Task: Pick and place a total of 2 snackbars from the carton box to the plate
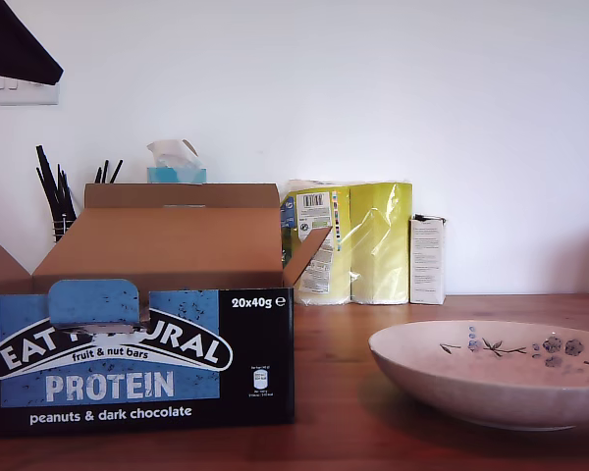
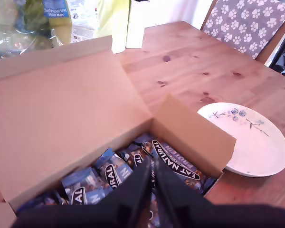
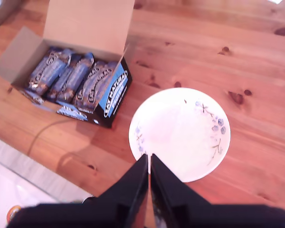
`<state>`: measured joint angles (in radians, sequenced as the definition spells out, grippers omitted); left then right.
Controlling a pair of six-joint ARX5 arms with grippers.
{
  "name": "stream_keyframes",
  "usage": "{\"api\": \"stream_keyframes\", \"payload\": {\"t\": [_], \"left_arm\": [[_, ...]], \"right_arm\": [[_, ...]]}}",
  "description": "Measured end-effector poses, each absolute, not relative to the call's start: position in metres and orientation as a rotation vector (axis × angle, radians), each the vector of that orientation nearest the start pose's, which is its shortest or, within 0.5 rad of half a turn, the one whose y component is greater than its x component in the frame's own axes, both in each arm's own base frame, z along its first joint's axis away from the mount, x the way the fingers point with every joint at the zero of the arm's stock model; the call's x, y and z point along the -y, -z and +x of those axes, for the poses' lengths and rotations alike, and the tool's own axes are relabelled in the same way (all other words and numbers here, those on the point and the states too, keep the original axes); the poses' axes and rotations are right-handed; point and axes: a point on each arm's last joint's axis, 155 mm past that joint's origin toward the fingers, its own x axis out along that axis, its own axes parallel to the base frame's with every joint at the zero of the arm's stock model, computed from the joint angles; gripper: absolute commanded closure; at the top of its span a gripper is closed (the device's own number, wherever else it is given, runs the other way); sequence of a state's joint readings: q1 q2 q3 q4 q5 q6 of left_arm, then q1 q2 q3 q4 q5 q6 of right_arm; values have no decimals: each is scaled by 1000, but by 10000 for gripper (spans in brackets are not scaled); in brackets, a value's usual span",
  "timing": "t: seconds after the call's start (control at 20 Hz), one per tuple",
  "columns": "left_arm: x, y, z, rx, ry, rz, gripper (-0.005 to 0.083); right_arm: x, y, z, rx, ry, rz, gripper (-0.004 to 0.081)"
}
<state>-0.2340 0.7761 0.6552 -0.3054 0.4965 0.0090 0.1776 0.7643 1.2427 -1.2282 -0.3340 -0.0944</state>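
The carton box (image 1: 137, 363) stands open at the exterior view's left, its flaps up and its printed front toward the camera. Several snackbars (image 2: 175, 164) in dark blue wrappers lie inside it; the box front hides them in the exterior view. My first gripper (image 2: 151, 178) hovers shut just above the bars, holding nothing. The plate (image 1: 491, 383) sits at the exterior view's right with nothing on it. My second gripper (image 3: 148, 164) is shut and high over the near rim of the plate (image 3: 171, 133), with the box (image 3: 85, 19) and its snackbars (image 3: 69, 76) off to one side.
A yellow package (image 1: 358, 240) and a small white carton (image 1: 427, 260) stand against the back wall behind the plate. A tissue box (image 1: 177, 162) and a pen holder (image 1: 59, 201) are behind the carton box. A paw-print chair (image 2: 247, 23) is beyond the table. A dark shape (image 1: 15, 44) overhangs the exterior view's top left.
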Motion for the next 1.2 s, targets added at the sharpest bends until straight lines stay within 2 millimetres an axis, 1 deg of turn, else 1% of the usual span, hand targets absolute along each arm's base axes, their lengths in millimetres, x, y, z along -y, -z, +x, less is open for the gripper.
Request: {"api": "stream_keyframes", "payload": {"t": [0.15, 0.2, 0.3, 0.4, 0.45, 0.55, 0.6, 0.65, 0.7, 0.8, 0.85, 0.9, 0.95, 1.0, 1.1, 1.2], "left_arm": [[152, -228, 266, -402, 713, -35, 797], [150, -227, 268, -406, 699, -32, 797], [145, -218, 270, -439, 670, -28, 797], [144, -202, 273, -501, 647, -26, 797], [143, -190, 273, -551, 632, -21, 797], [140, -165, 272, -686, 575, -9, 796], [137, -157, 274, -750, 532, 2, 775], [135, -154, 277, -801, 498, 28, 727], [134, -154, 282, -840, 468, 53, 624], [140, -156, 292, -911, 428, 78, 336], [145, -153, 294, -956, 420, 85, 258], [150, -148, 295, -1009, 406, 91, 232], [152, -141, 297, -1061, 385, 110, 230], [153, -134, 299, -1101, 367, 133, 205], [152, -121, 306, -1158, 331, 172, 200], [146, -112, 315, -1181, 281, 208, 200]], "right_arm": [[-103, -302, 204, -619, -551, -30, 783], [-104, -298, 205, -605, -556, -24, 783], [-103, -273, 204, -625, -545, -17, 783], [-102, -250, 204, -631, -541, -17, 783], [-102, -241, 204, -637, -543, -15, 783], [-103, -236, 203, -640, -546, -14, 783], [-103, -237, 205, -633, -546, -15, 783], [-103, -239, 206, -625, -546, -16, 783], [-104, -240, 207, -617, -547, -17, 783], [-105, -244, 210, -595, -550, -19, 783], [-106, -246, 210, -588, -554, -20, 783], [-106, -246, 210, -587, -557, -21, 783], [-106, -246, 210, -587, -557, -21, 783], [-106, -246, 210, -586, -557, -22, 783], [-106, -247, 211, -581, -558, -24, 783], [-106, -247, 211, -579, -558, -26, 783]]}}
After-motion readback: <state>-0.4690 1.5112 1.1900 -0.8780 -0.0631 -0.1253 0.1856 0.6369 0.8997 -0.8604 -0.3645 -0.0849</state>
